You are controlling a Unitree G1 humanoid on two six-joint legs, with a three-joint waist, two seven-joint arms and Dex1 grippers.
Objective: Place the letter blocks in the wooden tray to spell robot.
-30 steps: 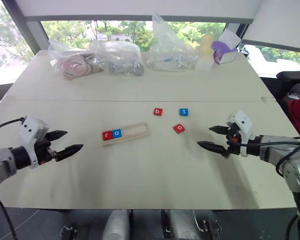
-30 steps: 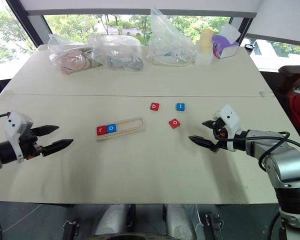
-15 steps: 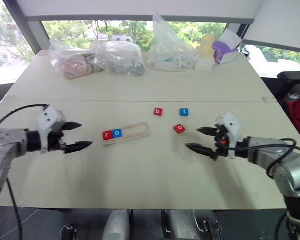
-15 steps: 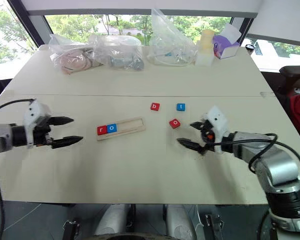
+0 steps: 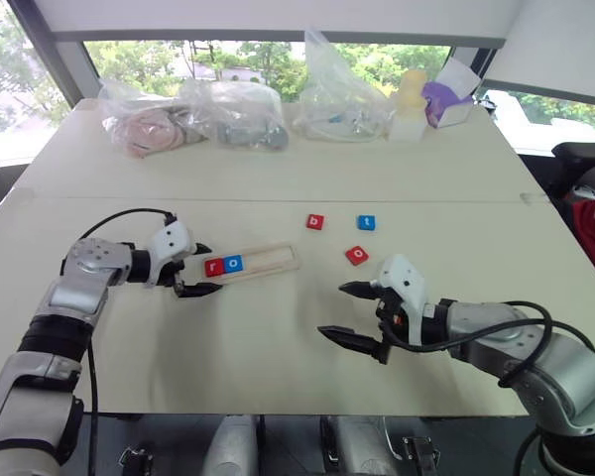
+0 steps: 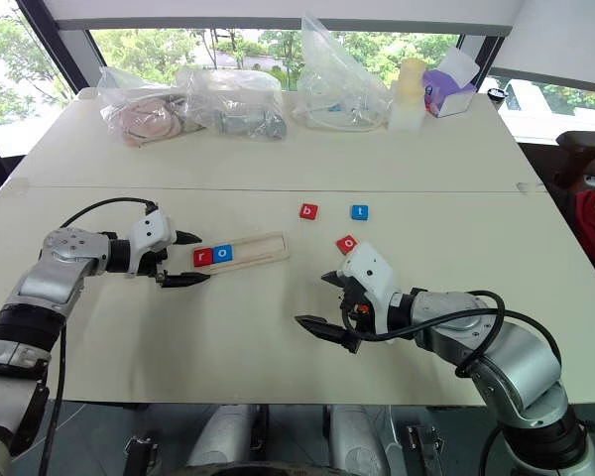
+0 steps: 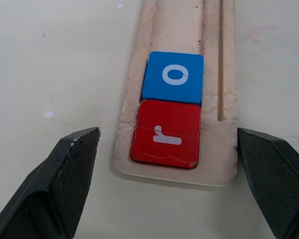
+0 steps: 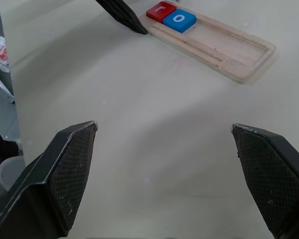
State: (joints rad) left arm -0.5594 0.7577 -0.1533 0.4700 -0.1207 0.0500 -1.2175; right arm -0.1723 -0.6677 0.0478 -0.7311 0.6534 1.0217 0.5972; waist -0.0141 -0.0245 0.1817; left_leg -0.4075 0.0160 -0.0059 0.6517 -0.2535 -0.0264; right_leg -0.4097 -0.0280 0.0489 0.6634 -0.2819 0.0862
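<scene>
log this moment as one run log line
tray: r, o placed | loose: b, t, o | left end effector: open at tray end | right end effector: open, empty

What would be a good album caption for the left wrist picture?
Open left gripper facing the end of the wooden tray, with the red r block and blue o block already seated.

Head stereo pair overlooking table (image 5: 278, 337), wrist views close, sharing wooden tray (image 7: 224, 99)
</scene>
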